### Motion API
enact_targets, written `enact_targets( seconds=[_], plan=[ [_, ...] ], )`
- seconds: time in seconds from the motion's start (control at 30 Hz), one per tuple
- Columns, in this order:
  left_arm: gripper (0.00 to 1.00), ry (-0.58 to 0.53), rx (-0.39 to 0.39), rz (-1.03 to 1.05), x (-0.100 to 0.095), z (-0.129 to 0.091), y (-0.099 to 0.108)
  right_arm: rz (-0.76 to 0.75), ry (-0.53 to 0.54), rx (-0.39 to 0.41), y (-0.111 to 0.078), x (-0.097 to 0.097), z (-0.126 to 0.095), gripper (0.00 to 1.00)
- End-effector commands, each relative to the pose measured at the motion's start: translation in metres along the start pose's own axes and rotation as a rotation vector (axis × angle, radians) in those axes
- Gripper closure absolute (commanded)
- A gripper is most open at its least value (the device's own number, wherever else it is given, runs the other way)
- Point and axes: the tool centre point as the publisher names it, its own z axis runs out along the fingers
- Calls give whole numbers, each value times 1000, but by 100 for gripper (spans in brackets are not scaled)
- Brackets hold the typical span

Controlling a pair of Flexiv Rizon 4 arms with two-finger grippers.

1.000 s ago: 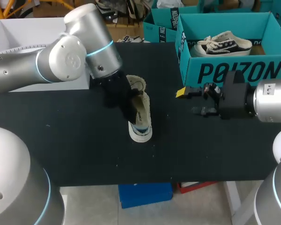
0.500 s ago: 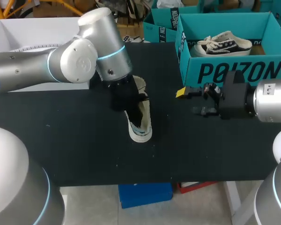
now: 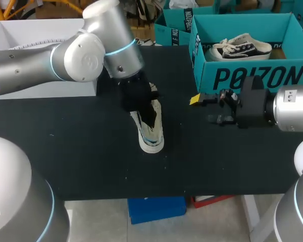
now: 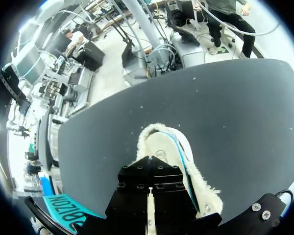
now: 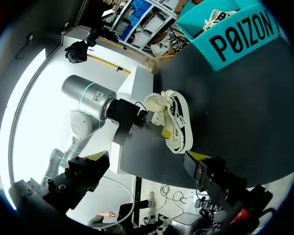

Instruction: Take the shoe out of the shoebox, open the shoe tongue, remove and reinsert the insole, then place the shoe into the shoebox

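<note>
A cream shoe (image 3: 152,137) with a fleecy lining lies on the black table, heel toward the front edge. My left gripper (image 3: 142,108) is shut, and its black fingers press down into the shoe's opening; in the left wrist view the shoe (image 4: 162,147) shows just ahead of the closed fingers (image 4: 149,196). Whether they pinch the insole or the tongue is hidden. The right wrist view shows the shoe (image 5: 179,122) upright on its sole with my left gripper (image 5: 159,128) at it. My right gripper (image 3: 204,108) hangs open to the shoe's right, in front of the teal shoebox (image 3: 252,75), with nothing between its fingers.
A black-and-white shoe (image 3: 240,48) lies inside the teal shoebox. A white box (image 3: 35,35) stands at the back left, behind my left arm. Bare black tabletop (image 3: 91,151) spreads left of and in front of the cream shoe.
My left arm has swung right and farther back, and its gripper has shifted a little in the shoe's opening. The shoe has stayed upright. My right arm has kept still.
</note>
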Motion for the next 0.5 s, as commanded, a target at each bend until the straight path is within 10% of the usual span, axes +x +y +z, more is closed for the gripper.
enact_targets(
  seconds=[0.03,0.5],
  plan=[
    [100,33,-41,7,9,-14,-17,0,0,1,0,0,0,0],
    [100,116,-112,40,22,-8,-27,0,0,1,0,0,0,0]
  ],
)
